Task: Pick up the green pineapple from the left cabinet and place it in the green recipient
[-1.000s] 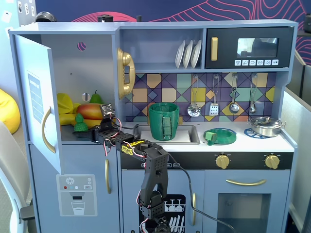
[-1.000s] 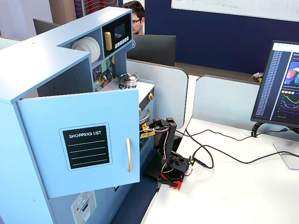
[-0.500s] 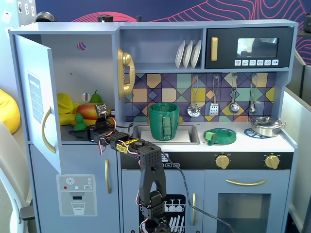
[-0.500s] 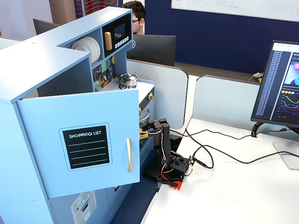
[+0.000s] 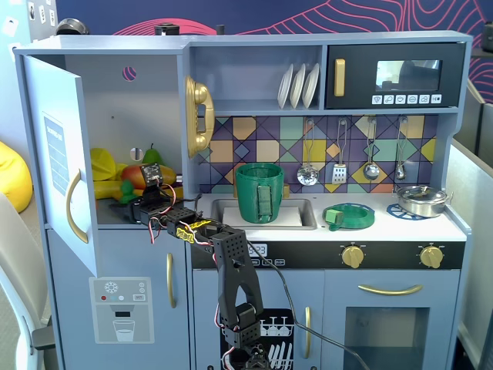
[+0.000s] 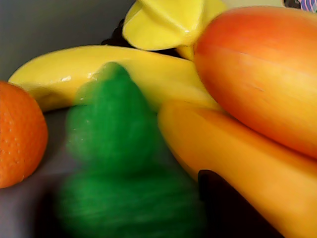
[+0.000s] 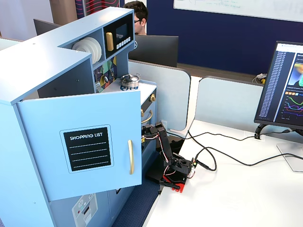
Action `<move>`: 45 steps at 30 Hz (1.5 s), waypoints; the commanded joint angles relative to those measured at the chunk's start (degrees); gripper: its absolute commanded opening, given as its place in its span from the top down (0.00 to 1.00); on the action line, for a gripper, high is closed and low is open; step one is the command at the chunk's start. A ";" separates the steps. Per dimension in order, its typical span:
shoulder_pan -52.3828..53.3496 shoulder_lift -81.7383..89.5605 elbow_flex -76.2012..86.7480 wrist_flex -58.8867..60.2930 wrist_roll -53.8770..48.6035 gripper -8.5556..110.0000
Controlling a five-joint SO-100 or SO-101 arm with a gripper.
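The green pineapple point(image 6: 116, 148) fills the lower middle of the wrist view, blurred, with its pointed top up. It lies on the shelf of the left cabinet point(image 5: 108, 100), whose door point(image 5: 58, 154) stands open, and shows as a small green spot point(image 5: 126, 192) among the fruit. My gripper point(image 5: 141, 203) reaches into the cabinet right at the pineapple. Only one dark finger point(image 6: 223, 198) shows, close to the pineapple's right side, so the jaw opening is unclear. The green recipient point(image 5: 259, 191), a tall dark green pot with a strap handle, stands in the sink.
Around the pineapple lie an orange point(image 6: 20, 134), a banana point(image 6: 89, 69), a red-orange mango point(image 6: 262, 74) and another yellow-orange fruit point(image 6: 228, 148). A flat green dish point(image 5: 348, 216) sits right of the sink. The open door point(image 7: 87, 146) hides the gripper in a fixed view.
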 commanded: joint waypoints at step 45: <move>32.08 55.28 19.69 28.21 -10.37 0.93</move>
